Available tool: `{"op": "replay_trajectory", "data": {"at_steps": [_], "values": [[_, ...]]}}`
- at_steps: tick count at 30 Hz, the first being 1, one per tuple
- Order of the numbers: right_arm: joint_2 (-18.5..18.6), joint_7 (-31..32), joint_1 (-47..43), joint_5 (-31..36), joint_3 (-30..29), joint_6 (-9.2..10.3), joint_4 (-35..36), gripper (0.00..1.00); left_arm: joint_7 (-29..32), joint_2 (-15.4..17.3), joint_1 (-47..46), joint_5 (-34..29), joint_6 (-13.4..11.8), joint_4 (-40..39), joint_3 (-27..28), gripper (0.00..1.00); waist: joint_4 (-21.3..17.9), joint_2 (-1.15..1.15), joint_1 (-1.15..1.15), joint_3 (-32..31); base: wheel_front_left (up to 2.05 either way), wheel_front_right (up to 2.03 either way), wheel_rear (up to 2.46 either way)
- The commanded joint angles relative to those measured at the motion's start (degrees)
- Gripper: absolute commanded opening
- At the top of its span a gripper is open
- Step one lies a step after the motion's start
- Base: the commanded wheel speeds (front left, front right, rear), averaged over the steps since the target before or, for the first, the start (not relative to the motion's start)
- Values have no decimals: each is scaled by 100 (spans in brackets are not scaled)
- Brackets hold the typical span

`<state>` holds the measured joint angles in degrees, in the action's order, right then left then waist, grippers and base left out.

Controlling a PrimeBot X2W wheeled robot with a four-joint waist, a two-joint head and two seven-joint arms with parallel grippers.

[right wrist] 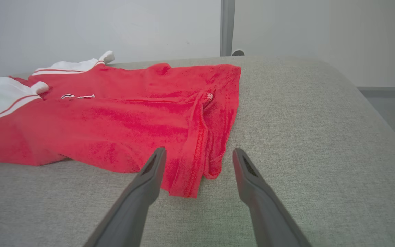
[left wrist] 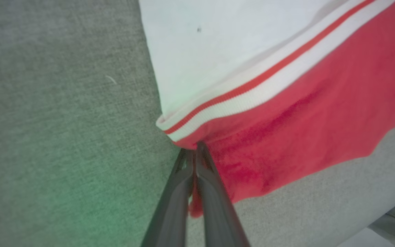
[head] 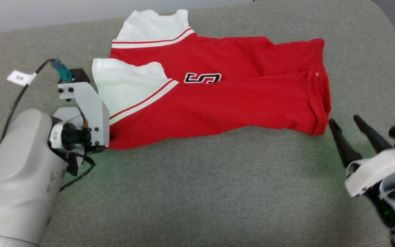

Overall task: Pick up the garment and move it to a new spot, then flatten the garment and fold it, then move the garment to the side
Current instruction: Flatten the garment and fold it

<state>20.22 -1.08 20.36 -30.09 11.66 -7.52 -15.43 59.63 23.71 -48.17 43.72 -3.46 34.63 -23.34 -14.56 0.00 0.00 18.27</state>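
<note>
- Garment (head: pixel 218 103) lies across the far half of the grey worktop (head: pixel 197 192), with its white sleeves to the left and its hem (head: pixel 322 89) to the right. The red body is creased along its length, and part of a black, white-edged print (head: pixel 202 78) shows at the fold.
- Left gripper (left wrist: pixel 194 152) is clamped on the garment's near left corner. The left wrist view shows its fingers (left wrist: pixel 213 192) pressed together with red cloth pinched between them, just below the striped trim (left wrist: pixel 252 92) of the near sleeve (head: pixel 125 82).
- Right gripper (head: pixel 343 120) stands wide and holds nothing, its tips just beside the near right corner of the hem. In the right wrist view that corner sits in line with the gap between the two fingers and appears untouched.
- Placement looks deliberate: one gripper at each end of the near edge would let the robot lift or draw the cloth taut along its full length, rather than dragging it from one side.
- Grip on the thicker seam beside the trim probably gives the left gripper a firmer hold than loose cloth would.
- Next move, as judged here, is for the right gripper to advance over the hem corner and close; a shallow bite there could slip once the cloth takes tension.
- Flattening and folding appear not yet finished, since the body is rumpled and the sleeves lie unevenly.
</note>
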Motion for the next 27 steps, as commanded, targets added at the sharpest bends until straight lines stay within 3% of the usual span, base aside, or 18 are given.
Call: {"op": "replay_trajectory", "data": {"at_steps": [1, 8, 14, 21, 27], "values": [[70, 249, 128, -83, 1, 7, 4, 100, -4, -120, 161, 11, 46, 131, -102, 0, 38, 0, 0, 0, 0, 0, 0], [297, 2348, 880, -405, -41, 7, -289, 100, -100, -214, 3, -12, 144, 197, -182, 0, 197, 0, 0, 95, 0, 0, 0], [179, 3804, 1550, -433, -109, 7, -796, 100, -155, -331, -129, -19, 230, 266, -257, 0, 368, 0, 0, 218, 0, 0, 0], [-35, 4652, 2166, -141, -132, 7, -1647, 100, -245, -461, -289, 1, 317, 350, -314, 0, 547, 0, 0, 411, 0, 0, 0], [-314, 4659, 2553, 150, -358, 7, -2441, 100, -310, -558, -408, 41, 370, 465, -324, 0, 659, 0, 0, 534, 0, 0, 0]]}}
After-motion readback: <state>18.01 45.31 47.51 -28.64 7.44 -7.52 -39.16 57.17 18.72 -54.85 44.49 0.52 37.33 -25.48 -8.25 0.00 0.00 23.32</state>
